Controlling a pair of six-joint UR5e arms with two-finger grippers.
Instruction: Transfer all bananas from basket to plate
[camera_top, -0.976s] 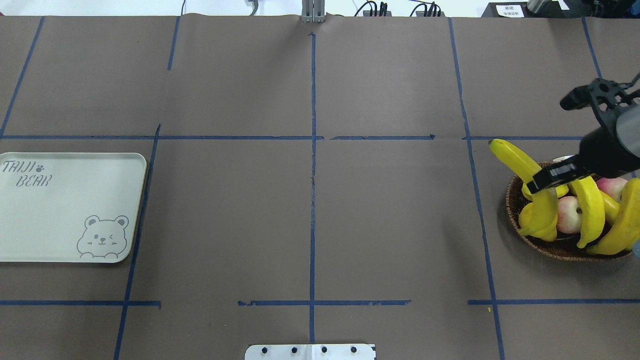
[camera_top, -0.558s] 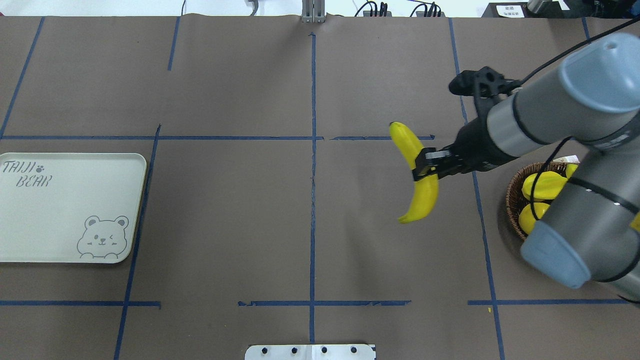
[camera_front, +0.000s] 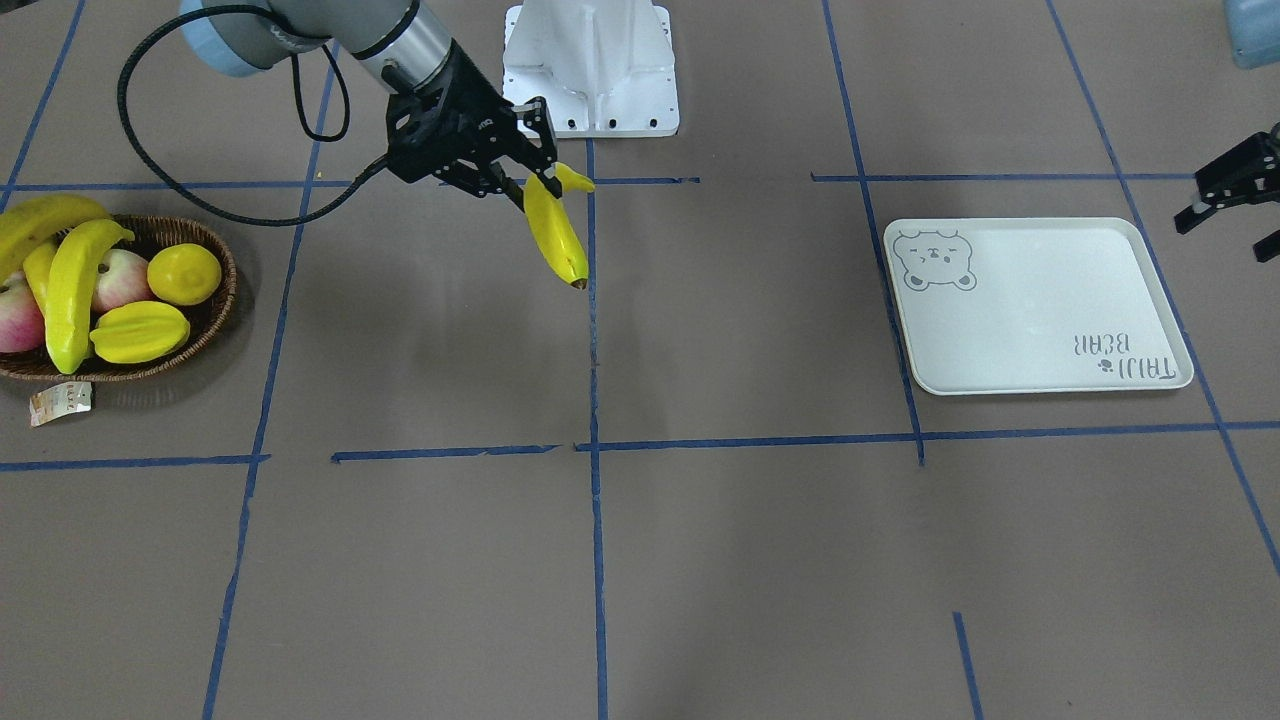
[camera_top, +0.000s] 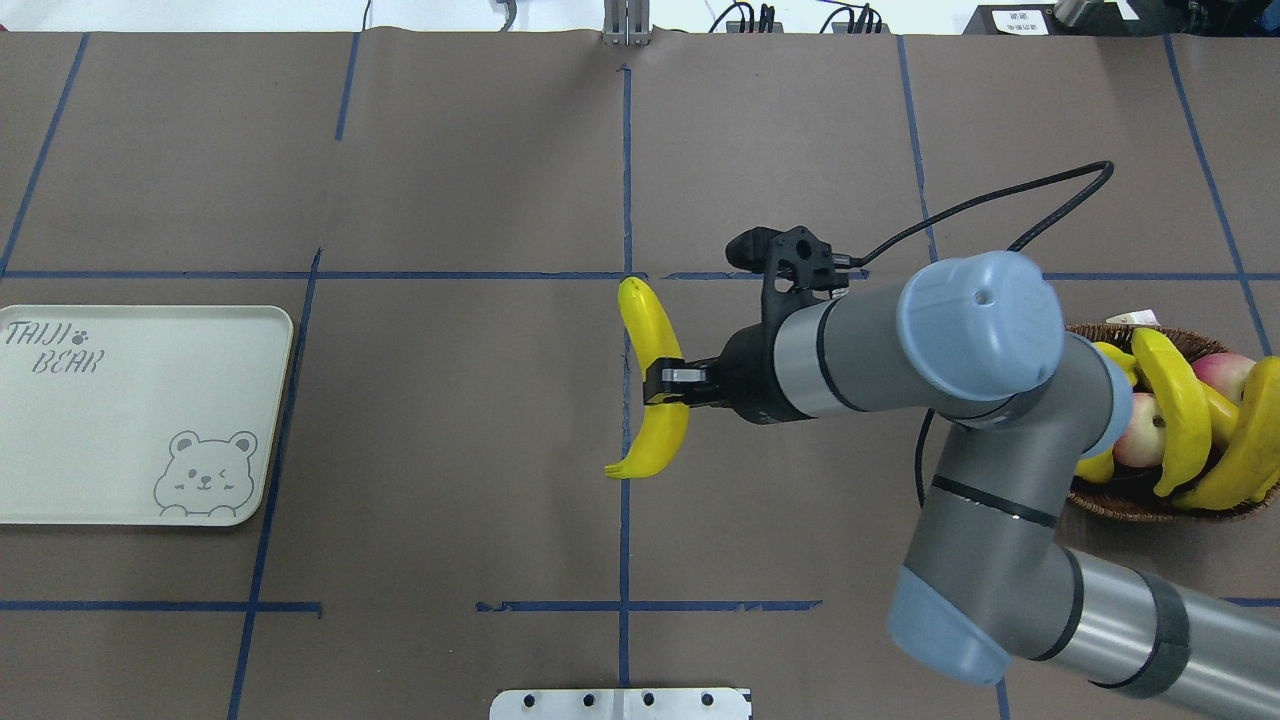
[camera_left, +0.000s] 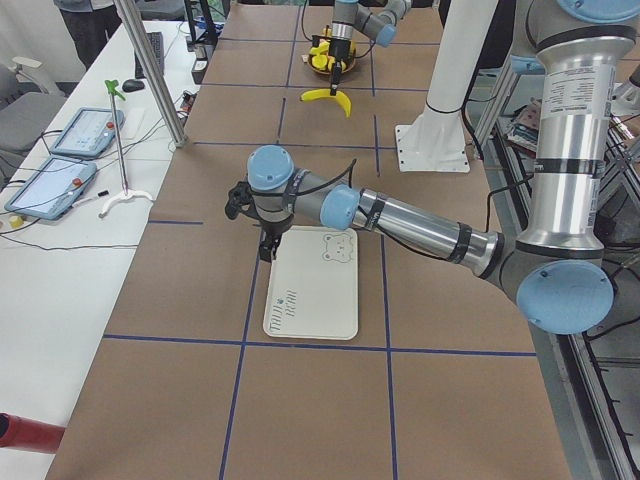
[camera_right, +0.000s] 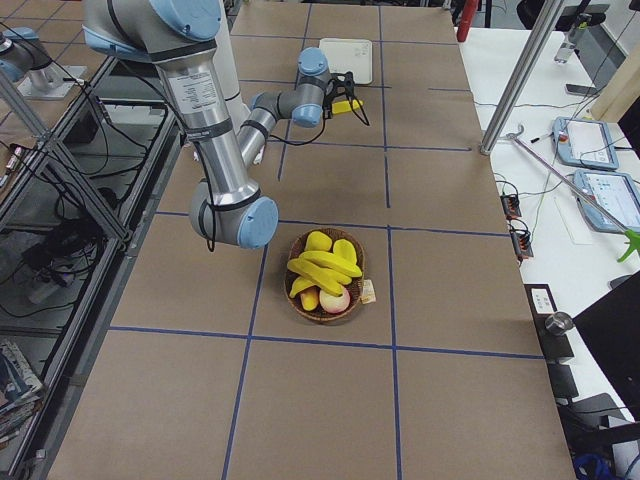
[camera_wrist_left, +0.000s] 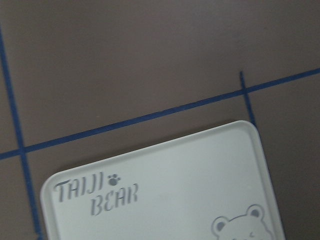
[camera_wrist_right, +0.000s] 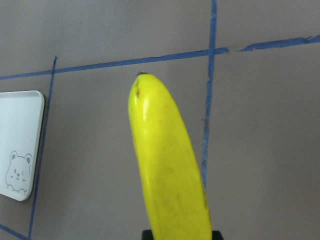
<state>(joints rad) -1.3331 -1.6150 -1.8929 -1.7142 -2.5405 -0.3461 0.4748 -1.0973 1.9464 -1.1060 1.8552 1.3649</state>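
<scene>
1. Stage of work. Your right gripper (camera_top: 666, 385) pinches one long, curved, glossy yellow banana (camera_top: 648, 325) around its middle, with a jaw pressed to each side. The fruit hangs above the table's central blue tape line (camera_top: 625, 170). It is between the two containers and touches neither.
2. Done. The flat, rectangular, pale grey-white plate (camera_top: 130, 420) with the bear-face print carries no banana yet. Judged from this, the first transfer is only about half made.
3. Left to do. The shallow, oval, dark brown woven wicker basket (camera_front: 214, 318) sits at the table's far right end. It holds at least two more bananas (camera_front: 70, 290), and apparently three. Each needs its own trip, so most of the task lies ahead.
4. Free arm. Your left gripper (camera_front: 1225, 228) is moving just beside the plate's outer edge. Its fingers appear spread, with nothing between them.
5. Surfaces.
   - The held banana is smooth and shiny with a small dark tip. It is probably slippery, and its curve could let it swing in a mid-body pinch.
   - The plate is smooth, with rounded corners and a low raised rim.
   - The basket's weave is coarse, and a small paper tag (camera_front: 60, 402) lies at its rim.
   - The table cover is matt brown paper.
6. Not targets. Leave the ridged yellow starfruit (camera_front: 140, 332), the round yellow lemon (camera_front: 185, 273) and the pink-red apples (camera_front: 120, 280) where they are.
</scene>
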